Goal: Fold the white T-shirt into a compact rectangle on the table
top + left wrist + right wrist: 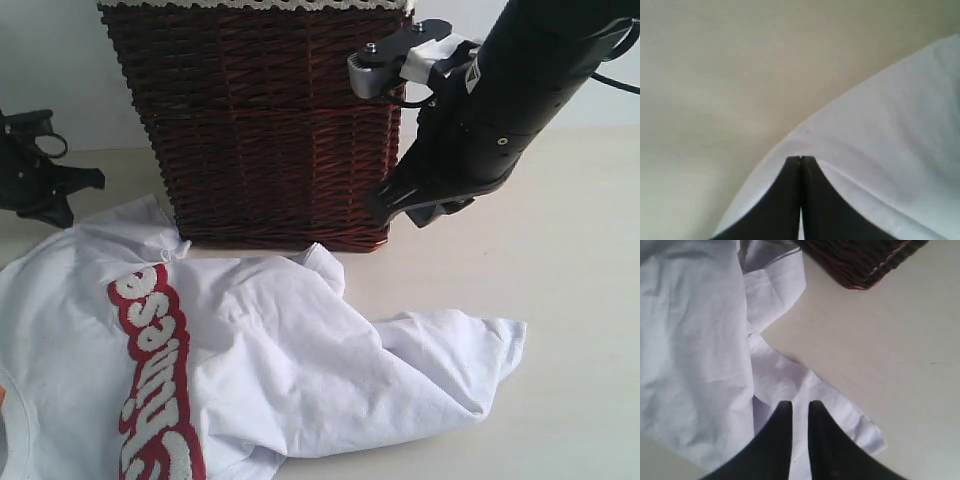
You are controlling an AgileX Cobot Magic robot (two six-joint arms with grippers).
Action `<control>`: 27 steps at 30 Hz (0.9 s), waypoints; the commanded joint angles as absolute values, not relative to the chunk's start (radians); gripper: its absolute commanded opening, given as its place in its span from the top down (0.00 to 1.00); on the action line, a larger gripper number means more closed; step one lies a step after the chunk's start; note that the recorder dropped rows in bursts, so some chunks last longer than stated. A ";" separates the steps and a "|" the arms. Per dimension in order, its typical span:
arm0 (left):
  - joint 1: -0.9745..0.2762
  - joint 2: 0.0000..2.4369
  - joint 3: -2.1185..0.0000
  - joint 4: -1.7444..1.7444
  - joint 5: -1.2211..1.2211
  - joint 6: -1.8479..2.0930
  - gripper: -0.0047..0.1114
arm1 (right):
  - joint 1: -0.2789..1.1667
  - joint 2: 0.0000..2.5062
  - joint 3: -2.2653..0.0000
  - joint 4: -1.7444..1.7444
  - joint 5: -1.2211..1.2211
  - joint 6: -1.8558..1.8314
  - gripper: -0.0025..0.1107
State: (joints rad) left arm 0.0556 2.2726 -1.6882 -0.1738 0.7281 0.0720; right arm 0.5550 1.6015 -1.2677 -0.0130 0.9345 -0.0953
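Step, likely: flattening white T-shirt [260, 350] | left claw [800, 158] clenched | right claw [800, 404] slightly parted, empty | next: grasp crumpled corner [500, 345] at shirt's 3 o'clock.

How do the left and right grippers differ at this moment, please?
The left gripper has jaws pressed together; the right gripper has them slightly apart. The left gripper points at a smooth edge of the shirt, the right gripper at crumpled cloth near the basket. Both are dark and tapered, and neither visibly holds cloth.
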 commanded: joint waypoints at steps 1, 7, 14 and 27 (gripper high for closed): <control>0.046 2.078 -1.616 -0.404 0.762 0.256 0.96 | 0.509 1.698 -1.272 -0.202 0.911 0.053 0.81; -0.070 1.832 -1.264 -0.541 0.825 0.423 0.96 | 0.368 1.850 -1.276 -0.107 0.925 0.000 0.82; -0.404 1.679 -0.945 -0.613 0.911 0.460 0.96 | 0.364 1.729 -1.314 -0.085 0.915 0.000 0.82; -0.659 1.559 -0.454 -0.239 0.756 -0.064 0.96 | 0.364 1.617 -1.314 0.105 0.905 -0.065 0.82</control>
State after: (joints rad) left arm -0.6628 1.5103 -0.4549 -0.3869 0.7537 0.0852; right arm 0.3694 1.6286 -1.3103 0.0651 0.8896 -0.0364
